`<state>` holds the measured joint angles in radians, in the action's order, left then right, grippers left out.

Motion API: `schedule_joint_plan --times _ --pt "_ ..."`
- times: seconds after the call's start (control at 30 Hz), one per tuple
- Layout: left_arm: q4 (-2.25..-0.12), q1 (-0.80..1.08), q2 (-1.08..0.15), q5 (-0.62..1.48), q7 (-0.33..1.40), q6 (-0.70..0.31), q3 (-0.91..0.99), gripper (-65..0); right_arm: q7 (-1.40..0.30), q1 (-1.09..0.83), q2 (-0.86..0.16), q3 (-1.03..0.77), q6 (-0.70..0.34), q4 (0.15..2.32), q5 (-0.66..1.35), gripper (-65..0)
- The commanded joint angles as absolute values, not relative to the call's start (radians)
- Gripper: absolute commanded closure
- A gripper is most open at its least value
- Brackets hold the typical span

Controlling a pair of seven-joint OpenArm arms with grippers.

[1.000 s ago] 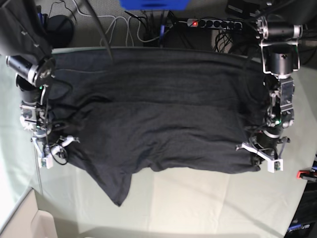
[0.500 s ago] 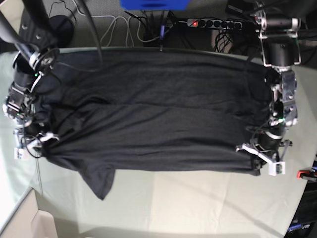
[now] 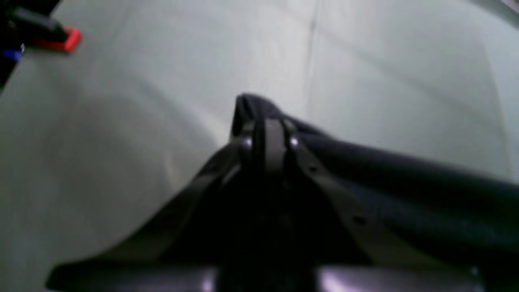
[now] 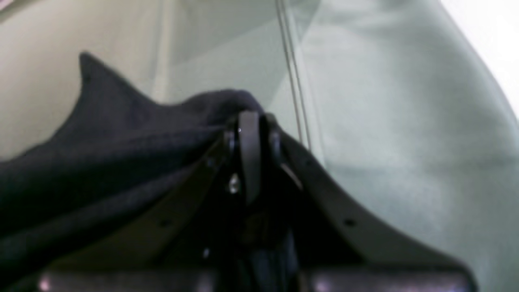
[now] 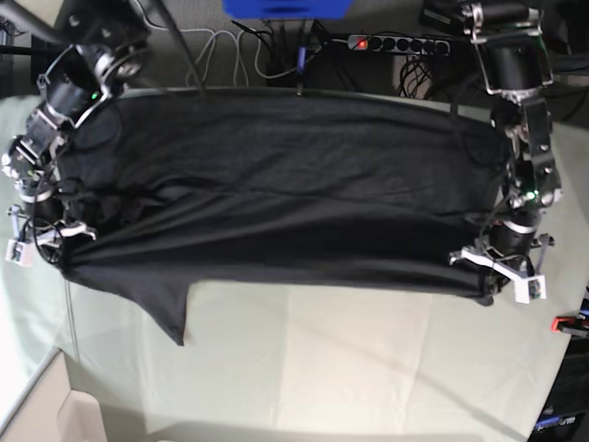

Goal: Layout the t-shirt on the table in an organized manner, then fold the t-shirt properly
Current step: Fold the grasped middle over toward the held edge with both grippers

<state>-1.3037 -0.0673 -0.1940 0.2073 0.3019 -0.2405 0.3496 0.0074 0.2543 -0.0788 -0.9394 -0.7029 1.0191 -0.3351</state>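
One shirt (image 5: 285,203), two claws, one table (image 5: 368,368). The shirt lies spread across the far half of the table, pulled taut between the table's left and right edges, with one sleeve hanging as a point toward the near left corner. The left claw (image 5: 502,276), near the right edge, is closed on the shirt's near corner there; its wrist view shows a dark nub of cloth (image 3: 251,105) pinched between the shut tips. The right claw (image 5: 41,241), at the left edge, is likewise clamped on cloth (image 4: 219,101). Both wrist views are blurred, so the tips appear shut rather than plainly so. One red clamp (image 5: 571,323) shows at the right edge, partly cut off. The shirt's far hem merges with the table's far edge.
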Motion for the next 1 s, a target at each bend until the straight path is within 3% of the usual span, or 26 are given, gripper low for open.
schedule_joint_plan --times 0.0,0.33,0.67,0.97 --pt "-1.34 -0.071 -0.199 0.214 0.268 -0.239 0.369 -0.2 0.013 0.257 -0.099 -0.943 -0.698 1.061 -0.294 0.0" --pt "-1.438 0.033 -0.16 0.216 0.266 -0.24 0.406 -0.2 -0.096 0.073 -0.021 -0.921 -0.698 1.265 -0.173 0.0" --pt "-1.477 0.124 -0.157 0.216 0.265 -0.242 0.483 -0.2 -0.096 -0.179 -0.027 -0.739 -0.698 1.434 0.028 0.0" --pt "-1.512 0.214 -0.159 0.216 0.265 -0.242 0.49 -0.2 -0.096 -0.289 -0.028 -0.728 -0.698 1.465 0.085 0.0"
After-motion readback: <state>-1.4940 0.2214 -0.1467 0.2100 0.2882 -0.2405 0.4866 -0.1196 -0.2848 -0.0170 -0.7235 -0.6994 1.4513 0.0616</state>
